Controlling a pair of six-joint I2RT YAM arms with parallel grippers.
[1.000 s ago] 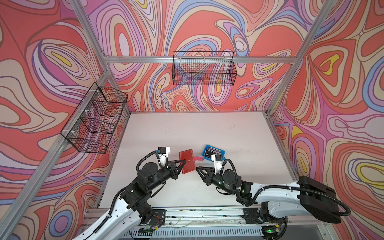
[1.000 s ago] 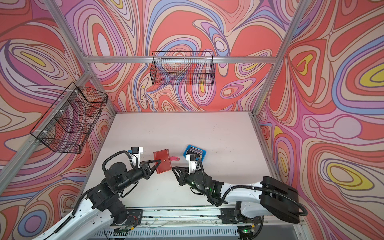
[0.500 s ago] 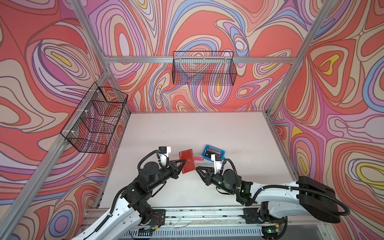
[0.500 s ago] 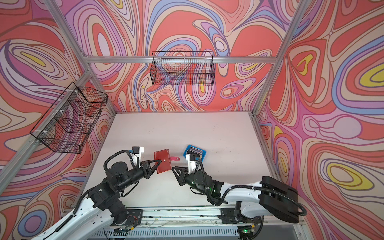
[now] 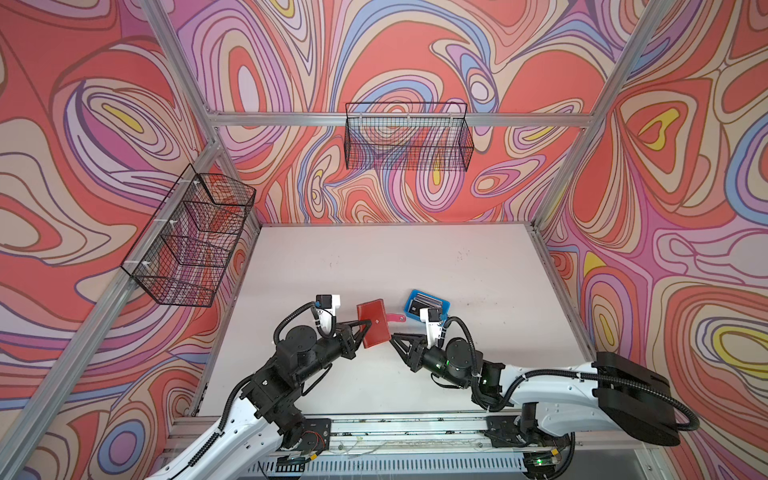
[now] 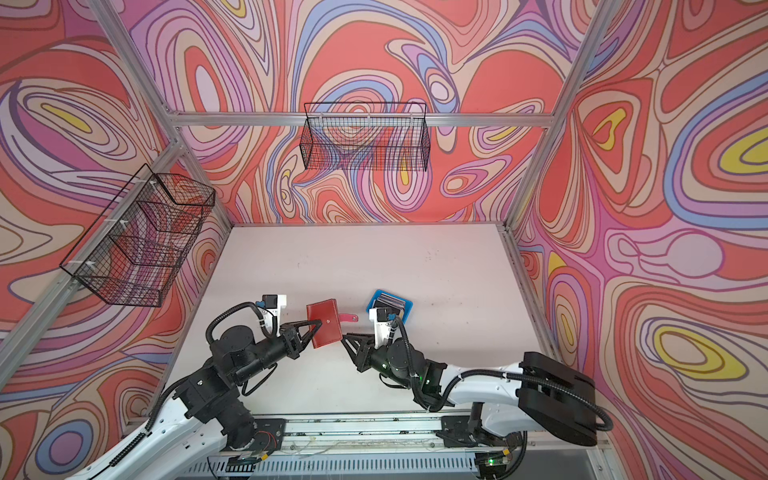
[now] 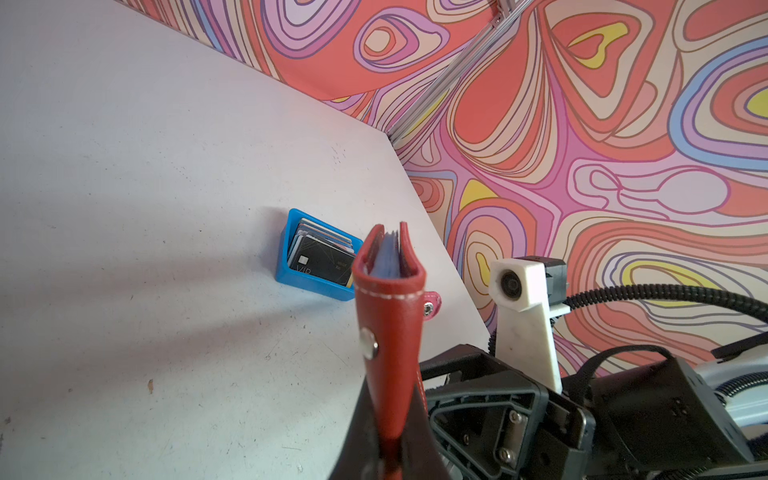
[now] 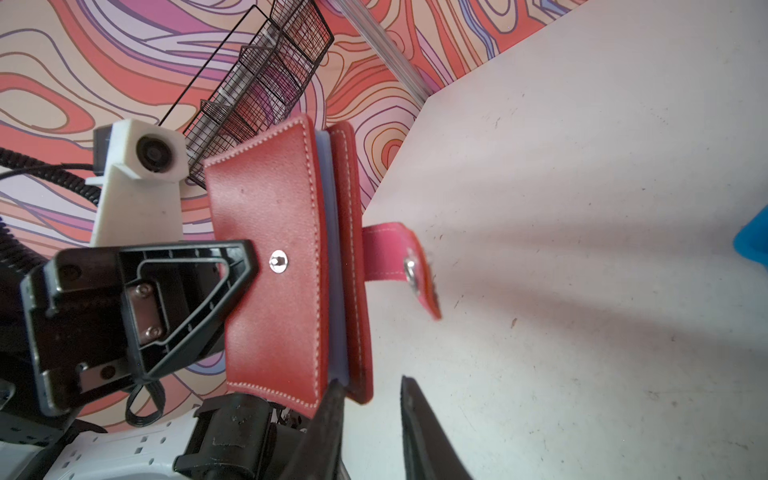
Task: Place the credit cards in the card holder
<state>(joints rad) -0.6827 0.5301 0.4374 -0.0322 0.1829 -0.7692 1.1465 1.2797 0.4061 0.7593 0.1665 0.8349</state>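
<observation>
My left gripper [image 5: 366,323] [image 6: 318,322] [image 7: 390,388] is shut on the red-brown card holder [image 5: 374,323] [image 6: 325,323] [image 7: 390,328] [image 8: 270,257] and holds it off the table. The covers stand slightly apart, with the greyish sleeves showing between them. The snap tab [image 5: 395,318] [image 8: 395,253] hangs loose. My right gripper [image 5: 392,336] [image 6: 343,337] [image 8: 370,384] is open at the holder's near corner. One fingertip [image 8: 334,390] sits at the gap by the sleeves and the other stands outside the back cover. The credit cards [image 5: 428,302] [image 6: 388,302] [image 7: 322,257], black one in front, stand in a blue tray.
The blue tray [image 5: 444,312] [image 7: 307,284] [image 8: 752,241] lies on the white table just beyond the right wrist. Wire baskets hang on the left wall [image 5: 191,245] and the back wall [image 5: 409,141]. Aluminium frame posts edge the table.
My right gripper has edged slightly closer to the holder's near corner. The left arm and the holder have stayed still.
</observation>
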